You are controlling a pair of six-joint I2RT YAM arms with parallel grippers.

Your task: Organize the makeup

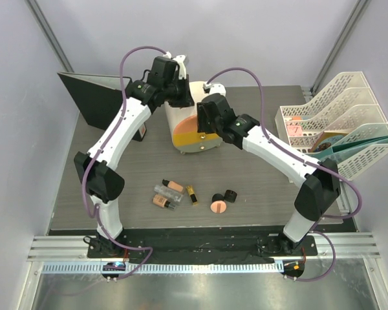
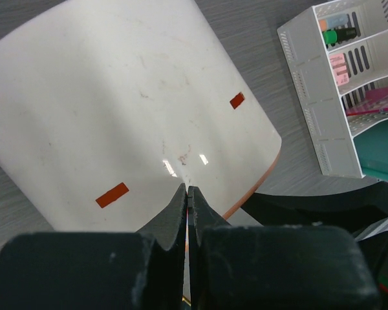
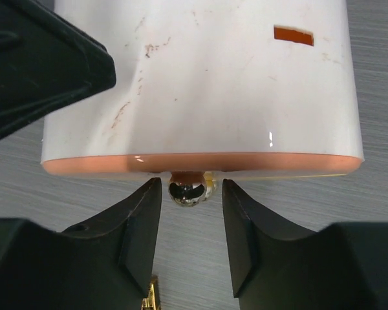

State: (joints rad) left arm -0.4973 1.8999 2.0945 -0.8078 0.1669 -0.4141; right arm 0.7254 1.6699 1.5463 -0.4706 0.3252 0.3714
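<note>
The makeup lies loose on the table in front of the arms: two peach bottles with black caps, a clear tube, a black-gold lipstick, a round pink compact and two small black jars. Both grippers are at the large cream-and-orange box, away from the makeup. My left gripper is shut, its tips against the box's cream top. My right gripper is open, its jaws on either side of a shiny ball knob below the box's orange rim.
A white slotted file rack with papers and small items stands at the right; it also shows in the left wrist view. A black board leans at the back left. A gold edge of the lipstick shows under my right jaw.
</note>
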